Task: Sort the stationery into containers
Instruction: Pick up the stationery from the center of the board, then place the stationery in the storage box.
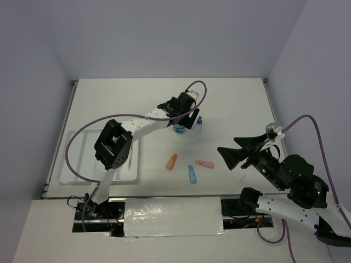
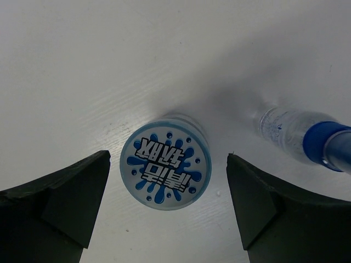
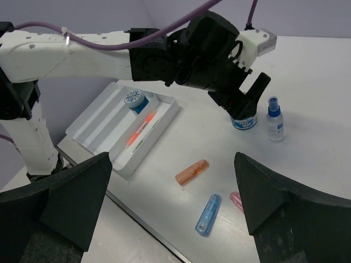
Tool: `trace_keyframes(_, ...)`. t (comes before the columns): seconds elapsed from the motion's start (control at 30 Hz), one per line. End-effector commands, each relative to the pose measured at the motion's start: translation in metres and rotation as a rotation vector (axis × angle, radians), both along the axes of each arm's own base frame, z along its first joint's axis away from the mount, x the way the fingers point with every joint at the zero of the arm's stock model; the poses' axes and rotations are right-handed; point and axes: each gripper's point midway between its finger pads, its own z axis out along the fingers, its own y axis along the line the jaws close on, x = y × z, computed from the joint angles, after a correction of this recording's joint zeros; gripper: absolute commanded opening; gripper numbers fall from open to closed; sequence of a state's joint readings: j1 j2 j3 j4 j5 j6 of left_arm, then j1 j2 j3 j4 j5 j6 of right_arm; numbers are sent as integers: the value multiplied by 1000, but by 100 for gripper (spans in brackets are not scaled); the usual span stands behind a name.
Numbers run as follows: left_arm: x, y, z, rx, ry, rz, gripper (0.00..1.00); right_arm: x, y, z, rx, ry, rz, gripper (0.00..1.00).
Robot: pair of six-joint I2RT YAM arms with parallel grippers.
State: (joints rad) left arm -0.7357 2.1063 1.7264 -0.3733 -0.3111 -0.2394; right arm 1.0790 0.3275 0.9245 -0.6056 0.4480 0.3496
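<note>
Top external view and both wrist views, with every position read from the white tray [image 1: 77, 156]:
- Left gripper [image 1: 182, 121]: you see it well to the right of the tray, pointing down; its jaws stand wide, with one finger [image 2: 60, 203] on each side of a round blue-and-white pot [image 2: 165, 166] and a gap on both sides, so nothing is gripped
- Clear blue-capped bottle [image 1: 198, 125]: upright, just beyond that pot on the side away from the tray, and touching neither the pot nor the fingers
- Orange marker [image 1: 172, 161]: lies flat on the table, the loose item nearest the tray
- Blue marker [image 1: 192, 173] and pink marker [image 1: 204, 164]: lie flat, farther from the tray than the orange marker, all three apart from each other
- Second pot [image 3: 134, 99]: sits inside the tray, at the end away from the arm bases
- Orange pen [image 3: 140, 129] and green pen [image 3: 143, 137]: lie lengthwise, side by side, in the tray's long compartment nearest the loose items
- Right gripper [image 1: 233, 149]: farthest from the tray, past the pink marker; jaws spread wide and empty
</note>
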Motion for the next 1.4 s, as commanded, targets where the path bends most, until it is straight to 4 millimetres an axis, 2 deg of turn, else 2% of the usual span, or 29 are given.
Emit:
trace_keyframes(0.0, 1, -2, -16, -23, 29, -8, 99, 2, 5, 3, -9, -12, 7, 100)
trace_keyframes(0.1, 1, -2, -23, -27, 37, -4, 96, 3, 6, 4, -8, -16, 6, 100)
trace_keyframes(0.17, 2, 0, -27, -27, 49, -3, 84, 3, 7, 4, -11, -16, 7, 100)
trace_keyframes(0.2, 2, 1, -32, -27, 60, -1, 64, 3, 8, 3, -14, -14, 9, 100)
trace_keyframes(0.23, 2, 1, -32, -27, 62, 0, 52, 4, 7, 4, -14, -16, 7, 100)
trace_keyframes(0.33, 2, 13, -22, -21, 51, 55, 0, 4, 7, 3, -15, -15, 3, 100)
trace_keyframes(0.37, 2, 16, 3, -48, 11, 67, 0, 5, 7, 1, -20, -12, 3, 100)
trace_keyframes(0.43, -3, 29, 24, -57, -26, 107, 0, 5, 6, 2, -21, -17, -2, 100)
trace_keyframes(0.47, -7, 39, 58, -85, -74, 134, 0, 5, 7, 1, -25, -16, -2, 100)
trace_keyframes(0.53, -10, 76, 84, -73, -125, 286, 0, 5, 9, 1, -24, -17, 3, 100)
trace_keyframes(0.57, -17, 96, 112, -102, -158, 355, 0, 6, 10, 0, -26, -17, 6, 100)
trace_keyframes(0.6, -29, 121, 111, -63, -126, 417, 0, 6, 12, 1, -22, -19, 7, 100)
trace_keyframes(0.63, -34, 154, 108, -68, -119, 551, 0, 6, 15, 0, -26, -19, 15, 100)
trace_keyframes(0.67, -47, 178, 124, -101, -136, 624, 0, 6, 16, 0, -22, -21, 18, 100)
trace_keyframes(0.7, -68, 203, 104, -74, -83, 709, 0, 8, 18, 0, -21, -23, 18, 100)
trace_keyframes(0.73, -79, 234, 120, -109, -124, 792, 0, 8, 20, -2, -25, -23, 23, 100)
trace_keyframes(0.77, -89, 251, 116, -113, -121, 837, 0, 8, 21, -2, -27, -23, 26, 100)
trace_keyframes(0.8, -107, 268, 96, -90, -86, 893, 0, 10, 22, -3, -31, -26, 21, 100)
trace_keyframes(0.83, -118, 289, 106, -133, -112, 948, 0, 10, 23, -4, -36, -26, 23, 100)
trace_keyframes(0.87, -127, 301, 102, -140, -112, 987, 0, 11, 25, -4, -40, -27, 24, 100)
trace_keyframes(0.9, -142, 312, 85, -128, -88, 1030, 0, 12, 26, -3, -42, -31, 21, 100)
trace_keyframes(0.93, -150, 327, 90, -163, -114, 1077, 0, 12, 28, -2, -44, -33, 29, 100)
trace_keyframes(0.97, -156, 334, 86, -171, -110, 1097, 0, 13, 31, -3, -53, -29, 35, 100)
trace_keyframes(1.0, -164, 340, 72, -159, -87, 1101, 0, 13, 33, -2, -53, -31, 40, 100)
trace_keyframes(1.03, -163, 346, 75, -197, -103, 1116, 0, 13, 36, -1, -53, -31, 48, 100)
trace_keyframes(1.07, -167, 343, 63, -207, -60, 1099, 0, 13, 40, -2, -58, -31, 60, 100)
trace_keyframes(1.23, -178, 349, 32, -177, -10, 1151, 0, 13, 49, -4, -62, -24, 85, 100)
trace_keyframes(1.37, -171, 338, 6, -197, 41, 1108, 0, 14, 53, -6, -65, -22, 93, 100)
